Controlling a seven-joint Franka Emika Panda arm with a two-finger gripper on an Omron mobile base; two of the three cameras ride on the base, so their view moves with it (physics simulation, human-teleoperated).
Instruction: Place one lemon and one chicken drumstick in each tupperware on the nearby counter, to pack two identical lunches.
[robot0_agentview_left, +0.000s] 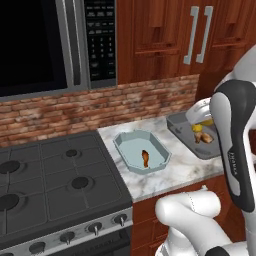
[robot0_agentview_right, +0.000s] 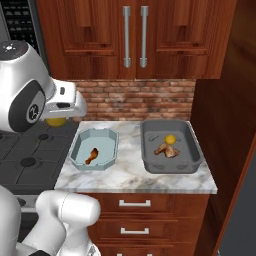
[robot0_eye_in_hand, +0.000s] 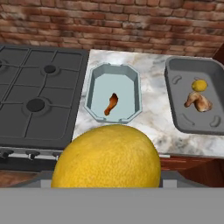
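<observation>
A lemon (robot0_eye_in_hand: 107, 157) fills the bottom of the hand view, and my gripper (robot0_agentview_right: 59, 118) is shut on it, up in the air to the right of the seam between stove and counter (robot0_agentview_right: 130, 172). The fingertips show on either side of the lemon. Below and ahead lies the pale blue-grey tupperware (robot0_eye_in_hand: 92, 87) with one chicken drumstick (robot0_eye_in_hand: 111, 104) inside. To its right, the dark grey tupperware (robot0_eye_in_hand: 173, 100) holds a second lemon (robot0_eye_in_hand: 199, 85) and a paler drumstick (robot0_eye_in_hand: 199, 101) touching it. Both tubs rest on the marbled counter.
The black stove top (robot0_agentview_left: 50, 175) with its knobs adjoins the counter on the left. A microwave (robot0_agentview_left: 35, 45) hangs above it. Wooden wall cabinets (robot0_agentview_right: 135, 35) sit over the counter, a brick backsplash runs behind, and a tall wooden panel (robot0_agentview_right: 225, 125) closes the right end.
</observation>
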